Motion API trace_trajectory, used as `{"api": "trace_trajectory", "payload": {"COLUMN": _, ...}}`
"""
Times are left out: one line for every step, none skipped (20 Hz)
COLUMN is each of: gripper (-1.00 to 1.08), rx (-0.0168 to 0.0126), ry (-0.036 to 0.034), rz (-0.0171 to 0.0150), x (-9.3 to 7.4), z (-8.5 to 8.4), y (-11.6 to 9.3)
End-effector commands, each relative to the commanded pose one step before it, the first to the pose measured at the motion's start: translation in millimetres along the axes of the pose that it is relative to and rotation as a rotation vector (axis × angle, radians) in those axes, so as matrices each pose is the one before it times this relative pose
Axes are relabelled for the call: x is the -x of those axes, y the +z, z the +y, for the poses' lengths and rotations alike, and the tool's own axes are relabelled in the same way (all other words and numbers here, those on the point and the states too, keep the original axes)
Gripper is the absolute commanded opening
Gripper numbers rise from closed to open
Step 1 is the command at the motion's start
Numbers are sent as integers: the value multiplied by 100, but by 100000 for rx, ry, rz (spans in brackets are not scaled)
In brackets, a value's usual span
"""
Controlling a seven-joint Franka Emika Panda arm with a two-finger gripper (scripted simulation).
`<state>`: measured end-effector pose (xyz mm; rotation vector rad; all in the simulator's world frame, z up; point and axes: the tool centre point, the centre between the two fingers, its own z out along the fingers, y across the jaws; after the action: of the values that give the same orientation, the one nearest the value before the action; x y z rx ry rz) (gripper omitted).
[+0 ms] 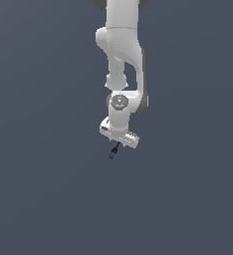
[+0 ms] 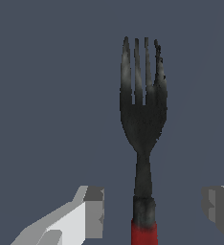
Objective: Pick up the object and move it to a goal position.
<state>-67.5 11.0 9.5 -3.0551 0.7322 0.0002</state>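
Exterior view: white jointed Panda arm [image 1: 122, 55] hanging down from upper frame edge, wrist pointed downward over plain slate-grey surface [image 1: 44, 199]. White gripper [image 1: 116, 147] at arm's lower end, tilted, its flat body sloping down toward the exterior view's right. Tiny thin dark stick-like object [image 1: 113, 151] just beneath gripper body, slanting down toward the exterior view's left; too small here to resolve detail or confirm contact.

Wrist view: same object resolved as a dark metal fork [image 2: 142, 119] with four tines, grey highlights on tines, narrow neck, and a red section of handle at frame edge. Fork lying lengthwise between the two fingers [image 2: 87, 215], tines pointing away from camera. One pale grey finger pad on each side of handle, both well apart from it, clear gaps of background visible on either side. Jaws spread wide, nothing clamped. Fork handle centred roughly midway between pads, slightly nearer one. Whether fork rests on the surface or hangs above it: cannot tell.
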Motion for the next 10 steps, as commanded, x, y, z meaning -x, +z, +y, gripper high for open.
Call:
{"api": "trace_trajectory", "payload": {"gripper": -100, "rx": -3, "ry": -190, "rz": -2, "x": -26, "z": -136, "y": 335}}
{"api": "trace_trajectory", "payload": {"gripper": -100, "rx": 0, "ry": 0, "rz": 0, "x": 0, "z": 0, "y": 0}}
{"api": "trace_trajectory", "payload": {"gripper": -100, "rx": 0, "ry": 0, "rz": 0, "x": 0, "z": 0, "y": 0}}
{"api": "trace_trajectory", "payload": {"gripper": -100, "rx": 0, "ry": 0, "rz": 0, "x": 0, "z": 0, "y": 0}}
{"api": "trace_trajectory", "payload": {"gripper": -100, "rx": 4, "ry": 119, "rz": -10, "x": 42, "z": 128, "y": -336}}
{"api": "trace_trajectory", "payload": {"gripper": -100, "rx": 0, "ry": 0, "rz": 0, "x": -7, "z": -21, "y": -22}}
{"api": "trace_trajectory", "payload": {"gripper": -100, "rx": 0, "ry": 0, "rz": 0, "x": -22, "z": -64, "y": -65}}
{"api": "trace_trajectory", "payload": {"gripper": -100, "rx": 0, "ry": 0, "rz": 0, "x": -36, "z": -107, "y": -109}}
{"api": "trace_trajectory", "payload": {"gripper": -100, "rx": 0, "ry": 0, "rz": 0, "x": -51, "z": -150, "y": -152}}
{"api": "trace_trajectory", "payload": {"gripper": -100, "rx": 0, "ry": 0, "rz": 0, "x": -66, "z": -192, "y": -195}}
